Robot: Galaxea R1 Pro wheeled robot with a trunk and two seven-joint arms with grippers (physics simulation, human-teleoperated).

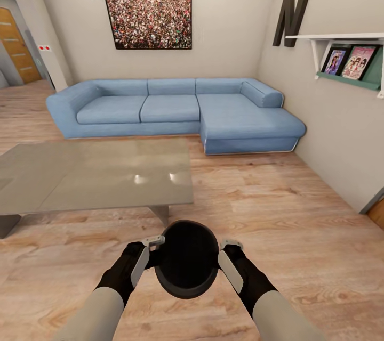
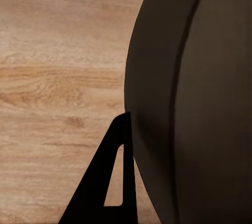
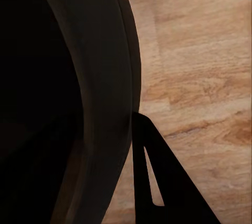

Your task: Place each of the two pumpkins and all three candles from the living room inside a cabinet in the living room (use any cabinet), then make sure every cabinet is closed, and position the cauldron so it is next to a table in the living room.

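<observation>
head view high, facing sofa (image 1: 176, 109), wrist views close, sharing cauldron (image 1: 188, 266)

Cauldron (image 3: 63, 103) vs gripper finger (image 3: 157, 182), over wood floor (image 3: 199, 66).

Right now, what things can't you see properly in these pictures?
- Inside of the cauldron: head view, just dark, contents unreadable.
- Left hand and right hand: head view, inner fingers hidden behind the cauldron, so grip unclear.
- Table: head view, cut off by the left edge.
- Framed pictures on the shelf: too small to read.
</observation>
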